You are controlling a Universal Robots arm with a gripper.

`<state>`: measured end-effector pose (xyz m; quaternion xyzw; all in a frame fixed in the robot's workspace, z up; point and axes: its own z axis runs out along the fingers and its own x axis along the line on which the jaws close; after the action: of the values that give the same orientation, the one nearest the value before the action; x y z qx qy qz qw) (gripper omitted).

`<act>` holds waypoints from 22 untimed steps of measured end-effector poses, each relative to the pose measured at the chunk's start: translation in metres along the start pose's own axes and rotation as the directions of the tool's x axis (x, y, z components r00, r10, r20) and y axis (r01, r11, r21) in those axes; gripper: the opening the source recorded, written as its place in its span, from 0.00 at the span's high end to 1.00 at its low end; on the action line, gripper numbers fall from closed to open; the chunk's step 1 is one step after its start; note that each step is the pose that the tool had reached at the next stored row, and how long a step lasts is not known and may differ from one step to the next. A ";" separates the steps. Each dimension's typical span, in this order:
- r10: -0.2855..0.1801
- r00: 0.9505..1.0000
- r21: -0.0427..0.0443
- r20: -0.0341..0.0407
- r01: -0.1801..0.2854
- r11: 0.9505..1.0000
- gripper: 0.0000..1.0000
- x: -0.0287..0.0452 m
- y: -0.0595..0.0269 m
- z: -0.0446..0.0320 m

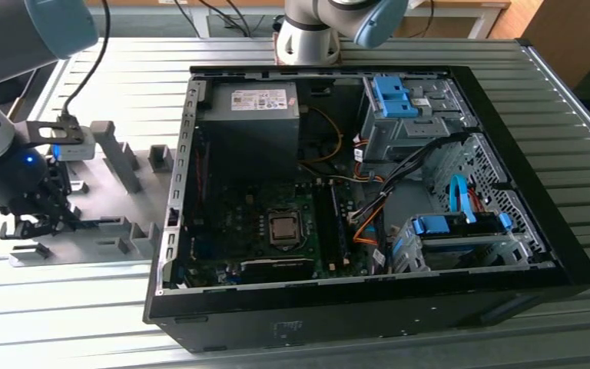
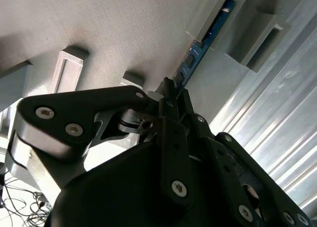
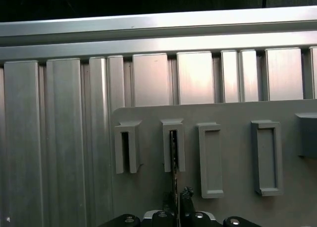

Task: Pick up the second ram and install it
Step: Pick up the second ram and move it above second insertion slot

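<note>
my gripper (image 2: 170, 90) clamps narrow on the second ram (image 2: 197, 53), long axis running ahead into the holder block (image 2: 240, 0), at 9 o'clock from the computer case (image 1: 356, 323) in the exterior view.

From my console I count one open computer case (image 1: 377, 323), two blue drive brackets (image 1: 392, 96) inside it, one ram stick (image 2: 198, 51), and five grey holder blocks (image 3: 267, 157) in the first wrist view.

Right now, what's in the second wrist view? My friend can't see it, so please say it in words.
The black gripper is shut on the second ram, a thin blue board whose far end sits in the slot of a grey holder block. The block rises from a grey plate, with the ridged metal table beside it.
</note>
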<state>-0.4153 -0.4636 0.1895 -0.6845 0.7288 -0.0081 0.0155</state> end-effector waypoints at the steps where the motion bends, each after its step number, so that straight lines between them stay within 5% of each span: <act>1: 0.000 1.000 0.000 0.000 0.000 1.000 0.80 0.0000 0.0000 0.0000; 15: -0.002 1.000 0.000 0.000 0.002 1.000 0.86 0.0000 0.0000 0.0002; 22: -0.087 0.996 -0.001 0.003 0.087 0.996 0.86 0.0000 0.0000 0.0002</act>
<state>-0.4153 -0.4636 0.1893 -0.7155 0.6984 -0.0074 0.0159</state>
